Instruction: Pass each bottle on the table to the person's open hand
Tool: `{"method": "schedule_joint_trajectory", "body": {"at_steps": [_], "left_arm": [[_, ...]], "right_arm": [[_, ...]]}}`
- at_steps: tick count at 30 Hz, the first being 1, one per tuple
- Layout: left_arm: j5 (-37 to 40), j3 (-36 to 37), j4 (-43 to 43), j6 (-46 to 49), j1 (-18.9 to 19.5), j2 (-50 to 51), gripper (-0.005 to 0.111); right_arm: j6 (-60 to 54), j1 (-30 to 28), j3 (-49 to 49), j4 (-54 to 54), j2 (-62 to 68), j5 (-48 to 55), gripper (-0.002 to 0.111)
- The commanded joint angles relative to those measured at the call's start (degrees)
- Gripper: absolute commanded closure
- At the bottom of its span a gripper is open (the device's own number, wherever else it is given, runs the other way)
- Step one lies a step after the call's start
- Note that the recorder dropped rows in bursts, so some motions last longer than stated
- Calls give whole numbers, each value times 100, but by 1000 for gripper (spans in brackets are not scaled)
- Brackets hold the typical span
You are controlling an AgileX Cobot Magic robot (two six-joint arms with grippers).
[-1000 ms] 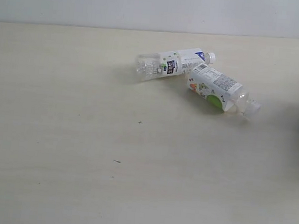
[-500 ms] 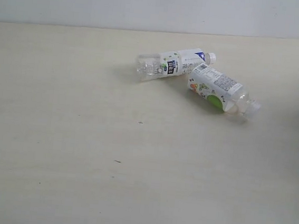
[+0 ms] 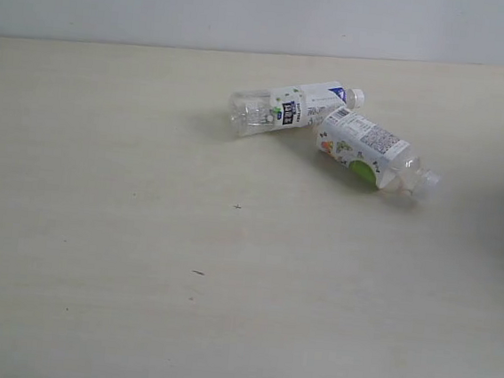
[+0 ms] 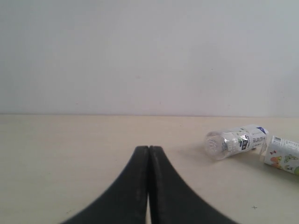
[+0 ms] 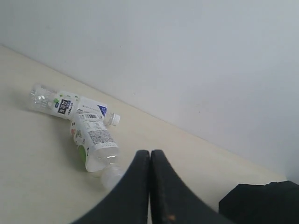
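Observation:
Two clear bottles lie on their sides on the table (image 3: 138, 258), toward the back right. One has a white label with a blue patch (image 3: 291, 107) (image 4: 236, 141) (image 5: 65, 105). The other has a green-lime label (image 3: 367, 149) (image 4: 281, 157) (image 5: 92, 140), and its base touches the first near its white cap. My left gripper (image 4: 149, 150) is shut and empty, some way from the bottles. My right gripper (image 5: 150, 154) is shut and empty, its tips well above the table. Neither gripper appears in the exterior view. The person's open hand is out of view.
A pale wall (image 3: 269, 12) runs behind the table's far edge. A black object (image 5: 261, 203) sits at one corner of the right wrist view. A few tiny dark specks (image 3: 197, 272) mark the tabletop.
A dark shape at the right edge of the exterior view is still there. The bottles have not moved.

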Motion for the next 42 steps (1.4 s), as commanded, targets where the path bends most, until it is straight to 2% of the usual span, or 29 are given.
{"method": "schedule_joint_trajectory", "body": {"at_steps": [1, 5, 19, 24, 32, 42], "left_arm": [[-24, 18, 14, 0, 11, -38, 106], [-24, 18, 14, 0, 11, -38, 106], [-24, 18, 14, 0, 11, -38, 106], [-24, 18, 14, 0, -218, -38, 106], [-24, 18, 14, 0, -248, -38, 106], [-24, 18, 14, 0, -248, -38, 106]], "right_arm": [[-6, 21, 32, -107, -27, -38, 108], [145, 21, 32, 198, -27, -26, 108], [145, 21, 32, 192, -27, -105, 108], [153, 21, 32, 284, -27, -381, 108], [153, 21, 32, 640, -27, -360, 108], [86, 21, 32, 570, -27, -1254, 108]]}}
